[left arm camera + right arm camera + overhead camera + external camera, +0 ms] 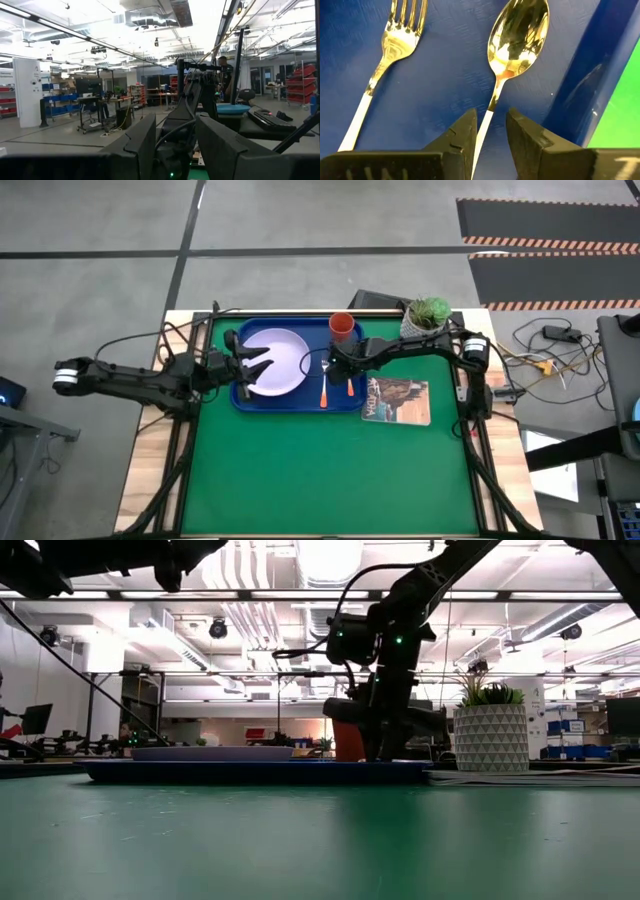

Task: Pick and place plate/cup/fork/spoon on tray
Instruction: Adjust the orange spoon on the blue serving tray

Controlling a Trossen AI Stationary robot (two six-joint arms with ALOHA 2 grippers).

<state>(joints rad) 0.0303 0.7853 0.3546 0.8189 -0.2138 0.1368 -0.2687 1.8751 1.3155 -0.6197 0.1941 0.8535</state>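
Blue tray (243, 402) | holds plate (276, 362), cup (342, 326), fork (395, 45), spoon (512, 45)

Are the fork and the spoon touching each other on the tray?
Apart. In the right wrist view the fork and the spoon lie side by side, with a plain strip of bare blue tray between them.

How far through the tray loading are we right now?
Nearly finished. The pale round plate, small orange-red cup and orange-handled fork all sit on the blue rectangular tray. The right pincer straddles the orange-handled spoon, which lies on the tray too. The left pincer hovers open over the plate. Left to do: retract the right pincer.
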